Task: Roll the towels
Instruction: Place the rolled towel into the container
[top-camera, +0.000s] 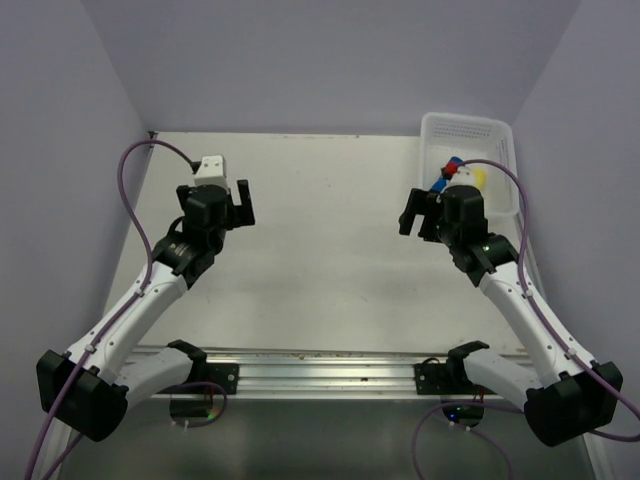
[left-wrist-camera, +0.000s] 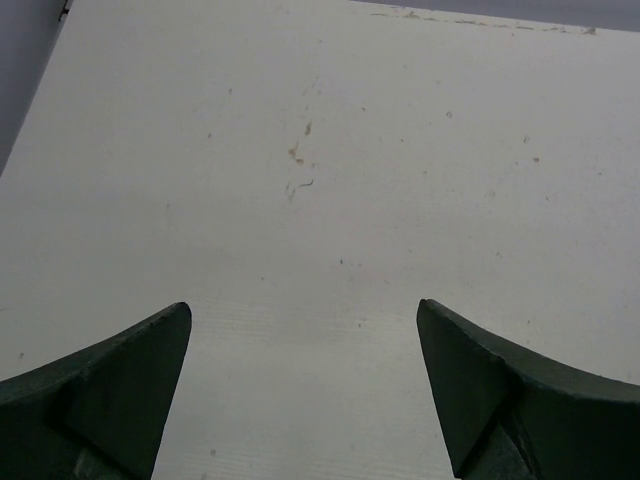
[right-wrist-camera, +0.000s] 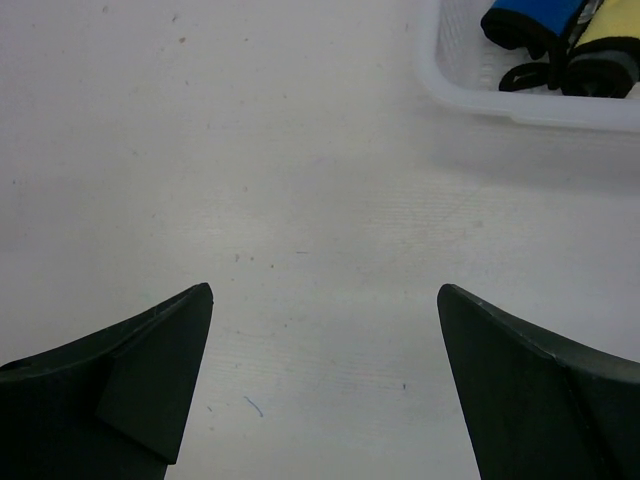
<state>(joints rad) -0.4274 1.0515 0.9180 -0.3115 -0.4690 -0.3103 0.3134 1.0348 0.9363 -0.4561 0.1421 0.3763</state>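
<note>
The blue towel (right-wrist-camera: 533, 22) and the yellow towel (right-wrist-camera: 606, 45) lie rolled up with dark edging inside the white perforated basket (right-wrist-camera: 500, 100) at the back right; in the top view only parts of blue (top-camera: 441, 182), red and yellow (top-camera: 479, 178) show behind my right wrist. My right gripper (top-camera: 418, 213) is open and empty, above bare table just left of the basket (top-camera: 490, 135); it also shows in the right wrist view (right-wrist-camera: 325, 292). My left gripper (top-camera: 240, 205) is open and empty over bare table on the left side, seen too in the left wrist view (left-wrist-camera: 303, 308).
Lilac walls enclose the white table (top-camera: 320, 250) at back and sides. A metal rail (top-camera: 320, 370) with both arm bases runs along the near edge. Purple cables loop beside each arm.
</note>
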